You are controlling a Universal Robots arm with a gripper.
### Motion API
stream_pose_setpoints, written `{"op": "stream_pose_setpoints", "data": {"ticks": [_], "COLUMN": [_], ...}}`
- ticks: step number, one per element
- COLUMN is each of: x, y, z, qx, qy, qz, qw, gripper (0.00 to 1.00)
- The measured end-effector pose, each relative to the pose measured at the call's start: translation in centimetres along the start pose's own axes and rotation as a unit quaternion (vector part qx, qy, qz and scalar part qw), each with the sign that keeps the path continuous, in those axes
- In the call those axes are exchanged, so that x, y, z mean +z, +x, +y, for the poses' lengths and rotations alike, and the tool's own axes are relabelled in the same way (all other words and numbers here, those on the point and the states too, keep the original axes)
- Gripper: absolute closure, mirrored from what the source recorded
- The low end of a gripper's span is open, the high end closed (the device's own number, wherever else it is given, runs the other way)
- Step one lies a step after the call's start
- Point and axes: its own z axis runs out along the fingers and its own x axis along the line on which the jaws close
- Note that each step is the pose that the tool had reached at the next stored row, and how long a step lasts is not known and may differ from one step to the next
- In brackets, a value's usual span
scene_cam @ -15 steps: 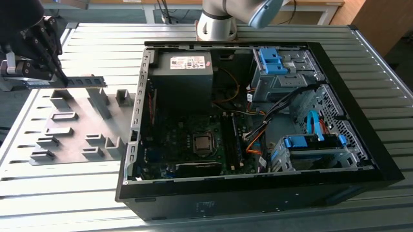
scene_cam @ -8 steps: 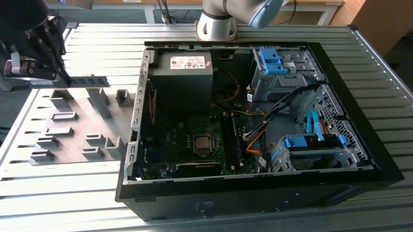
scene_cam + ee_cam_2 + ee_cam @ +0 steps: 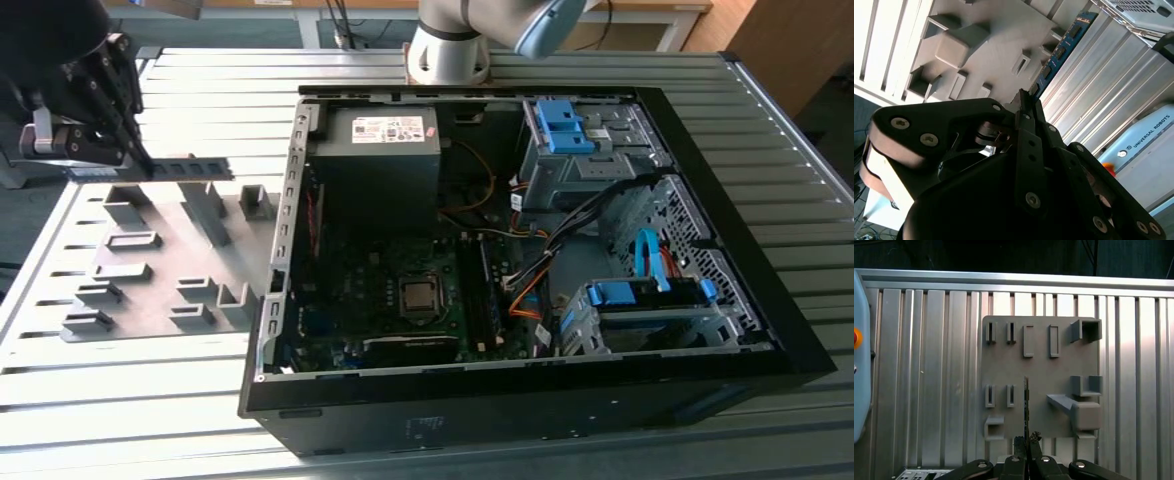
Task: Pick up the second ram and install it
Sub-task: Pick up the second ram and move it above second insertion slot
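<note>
The gripper is closed on the second ram, pinching it near the middle between its fingertips, so that part of the stick is hidden. In the exterior view the stick juts out level from the gripper, clear above the grey holder plate, which lies on the table near its edge on the exterior view's left. The gripper's body is partly cut off at the frame's edge.

In the first wrist view the second ram is seen edge-on as a thin dark line over the holder plate, so its chips cannot be made out. In the second wrist view the gripper's black housing covers much of the plate, while the stick's blue-green face and dark chips show past it.

Beside the plate stands the open computer case, with the motherboard inside. Its memory slots are hard to tell apart among the dark parts and cables. The arm's base sits at the far edge of the table, cut off above.
</note>
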Motion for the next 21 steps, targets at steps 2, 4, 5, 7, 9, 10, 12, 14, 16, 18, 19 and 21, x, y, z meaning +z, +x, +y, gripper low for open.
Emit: {"op": "stream_pose_setpoints", "data": {"ticks": [2,4,5,7,9,10,12,14,16,18,19,21], "x": [-0.01,-0.01,-0.01,-0.02,-0.03,-0.03,-0.04,-0.05,-0.05,-0.04,-0.04,0.01], "y": [0.0,0.0,0.0,0.0,0.0,0.0,0.0,0.0,0.0,0.0,0.0,0.01], "z": [-0.14,-0.3,-0.39,-0.59,-0.82,-0.96,-1.25,-1.5,-1.7,-1.87,-1.95,-2.06], "qx": [0.0,0.0,0.0,0.0,0.0,0.0,0.0,0.0,0.0,0.0,0.0,0.0], "qy": [0.0,0.0,0.0,0.0,0.0,0.0,0.0,0.0,0.0,0.0,0.0,0.0005], "qz": [0.0,0.0,0.0,0.0,0.0,0.0,0.0,0.0,0.0,0.0,0.0,0.0], "qw": [1.0,1.0,1.0,1.0,1.0,1.0,1.0,1.0,1.0,1.0,1.0,1.0], "gripper": [0.86,0.86,0.86,0.86,0.86,0.86,0.86,0.86,0.86,0.86,0.86,0.86]}}
